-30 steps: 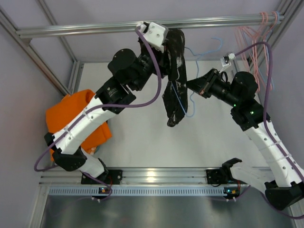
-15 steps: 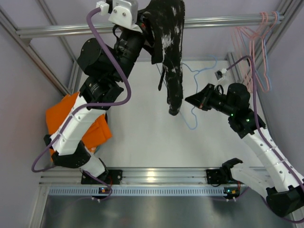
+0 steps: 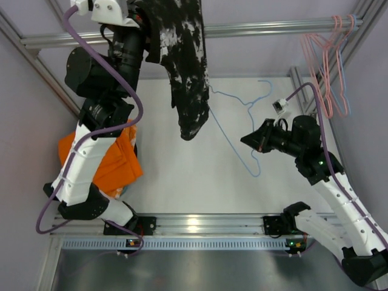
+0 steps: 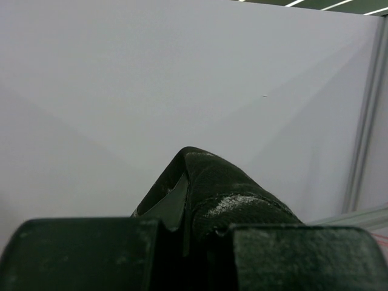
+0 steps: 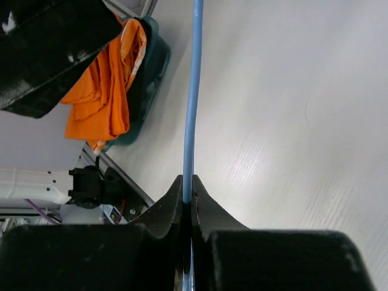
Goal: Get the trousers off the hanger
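The job looks all but done. The left gripper (image 4: 193,235) is pressed together on a fold of the trousers (image 3: 185,66) and holds them high, up against the aluminium cross-rail (image 3: 273,27), the speckled black cloth hanging in a loose bunch over the table (image 3: 182,182). The right gripper (image 5: 187,182) is pinched shut on the thin wire of the light blue hanger (image 5: 192,109), low and off to the right. From above, no wire runs through the cloth — though the hanger's far corner sits just beside the trousers' edge, and I cannot tell whether they touch there. What I'd say is left: draw the two fully apart and set the trousers down.

Room for that is good in the middle, where the white tabletop lies bare between the arms. The left side is tighter (the orange garment (image 3: 106,160) is heaped by the left arm's base, near the frame post). On the right, pink hangers (image 3: 327,66) dangle from the rail's end — a swing of the blue wire that way could snag them. The rail itself is near the raised left wrist.
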Available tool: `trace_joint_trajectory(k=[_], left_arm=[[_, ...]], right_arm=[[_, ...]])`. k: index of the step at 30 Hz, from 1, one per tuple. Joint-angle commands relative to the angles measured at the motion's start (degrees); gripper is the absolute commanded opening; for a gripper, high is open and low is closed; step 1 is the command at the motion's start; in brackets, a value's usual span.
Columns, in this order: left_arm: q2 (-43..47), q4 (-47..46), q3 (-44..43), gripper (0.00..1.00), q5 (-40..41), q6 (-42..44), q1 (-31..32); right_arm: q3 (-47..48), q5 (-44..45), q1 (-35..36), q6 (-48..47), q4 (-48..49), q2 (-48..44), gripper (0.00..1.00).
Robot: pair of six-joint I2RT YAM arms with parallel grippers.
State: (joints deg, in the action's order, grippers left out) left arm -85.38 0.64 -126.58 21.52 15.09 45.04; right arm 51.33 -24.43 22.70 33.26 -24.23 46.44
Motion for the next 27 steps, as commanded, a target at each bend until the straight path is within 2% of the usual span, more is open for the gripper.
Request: trace_joint_trajectory(k=[1,6,12,20,27], left_arm=[[6.88,-9.00,1.25,0.00,1.24,-2.61,-4.42],[12.69,-6.36,5.54,0.00,2.65,-7.26,-14.61],[23.75,-1.44,13.20,0.00,6.24,-10.87,-25.77],[40.28,-1.08,28.92,0.00,12.66,-6.75,-40.53],[52.58,-3.80,38.07,0.00,13.99,2.73,-47.05]], right_arm=[[0.87,-1.59,-0.37,-5.30,-0.29,-1.52,0.00],[1.93,-1.85,-0.46,-8.20,-1.87,-1.44,0.00],[3.60,-2.91,-0.46,-9.00,-3.46,-0.38,0.00],[6.50,-3.52,-0.37,-11.19,-5.74,-0.38,0.00],[9.75,-7.03,-0.46,-10.58,-6.27,1.02,0.00]])
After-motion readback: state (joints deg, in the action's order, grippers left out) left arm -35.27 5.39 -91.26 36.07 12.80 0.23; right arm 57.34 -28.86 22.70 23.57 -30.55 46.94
